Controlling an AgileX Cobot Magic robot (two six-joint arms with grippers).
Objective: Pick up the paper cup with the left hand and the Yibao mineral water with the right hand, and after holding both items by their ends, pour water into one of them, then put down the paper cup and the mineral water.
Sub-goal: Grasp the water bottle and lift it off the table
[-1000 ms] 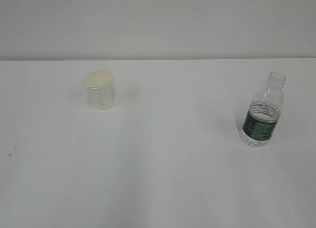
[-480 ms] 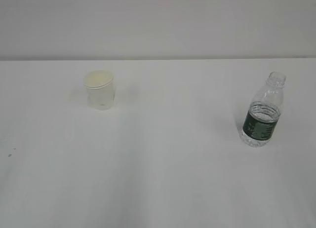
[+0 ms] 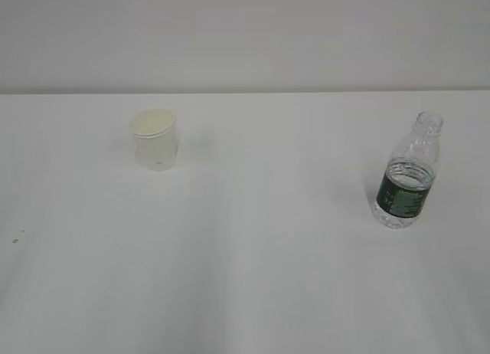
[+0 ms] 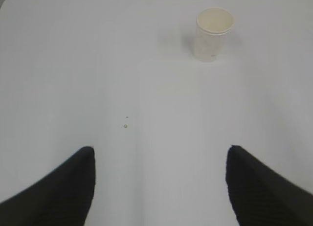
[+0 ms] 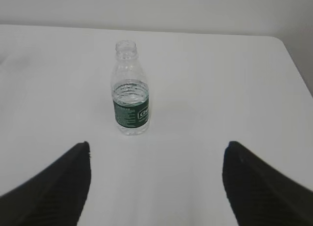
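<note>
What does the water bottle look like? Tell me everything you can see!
The Yibao mineral water is a small, clear, ribbed plastic bottle with a dark green label band around its middle. It has no cap, so its mouth is open. Water fills it up to about the top of the label. It stands upright on the white table, on the right in the exterior view, and nothing else touches it.

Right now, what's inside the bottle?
The Yibao mineral water stands upright with no cap and holds clear water, its surface just above the green label. The label hides what is behind it, so the water there cannot be seen.
</note>
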